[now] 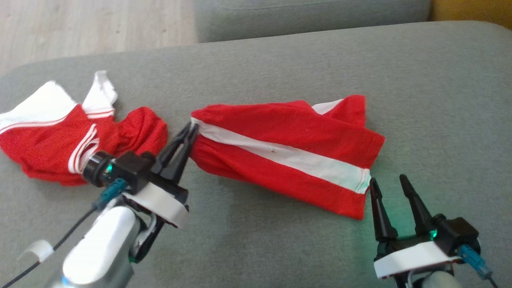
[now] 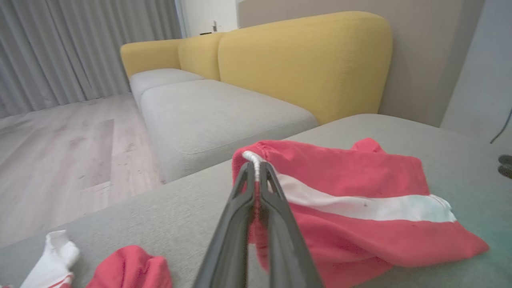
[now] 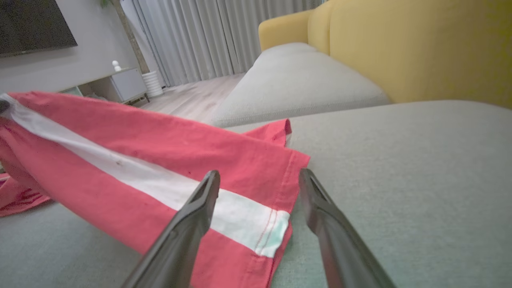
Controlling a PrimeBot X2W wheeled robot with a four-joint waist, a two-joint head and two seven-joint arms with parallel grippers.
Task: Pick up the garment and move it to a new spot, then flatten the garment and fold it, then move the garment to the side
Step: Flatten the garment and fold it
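Left gripper (image 1: pixel 191 132) pinches the red shorts (image 1: pixel 288 152); right gripper (image 1: pixel 387 182) waits open at the hem.

The left jaws are clamped shut on the waistband corner, centre-left of the head view, probably to pull the cloth taut. The right jaws stand wide at lower right, just beside the striped hem corner and holding nothing, likely lining up a second hold for flattening. The shorts lie across the middle of the grey cushion (image 1: pixel 280 72). Two red-and-white garments in all: these and a crumpled top (image 1: pixel 52 140) at far left.
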